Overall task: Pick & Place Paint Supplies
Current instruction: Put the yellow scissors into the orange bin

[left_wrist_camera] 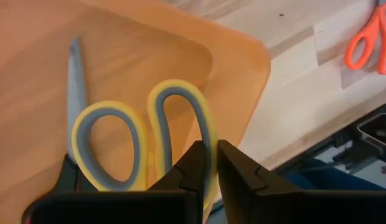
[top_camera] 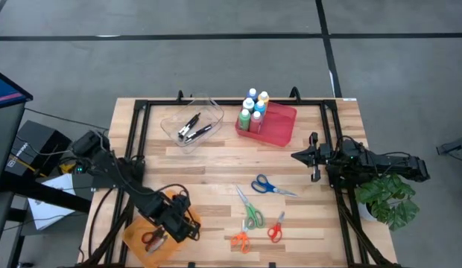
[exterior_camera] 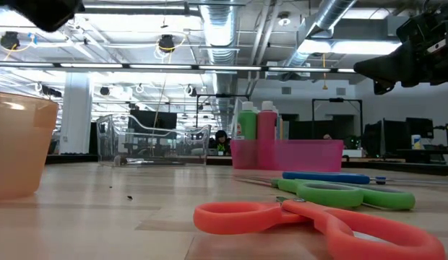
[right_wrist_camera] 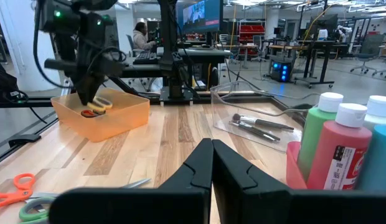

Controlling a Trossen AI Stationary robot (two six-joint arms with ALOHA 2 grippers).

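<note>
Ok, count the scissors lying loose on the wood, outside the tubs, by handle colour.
Blue scissors: 1
Green scissors: 1
Orange scissors: 1
Red scissors: 1
Total: 4

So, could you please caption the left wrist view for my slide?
Left gripper shut on the yellow-handled scissors inside the orange bin.

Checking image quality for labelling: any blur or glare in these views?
Low view: nearest orange-handled scissors soft, bright ceiling lights flare. Left wrist view: yellow-and-grey-handled scissors in the orange plastic tray close and soft-edged. High view: evenly lit.
</note>
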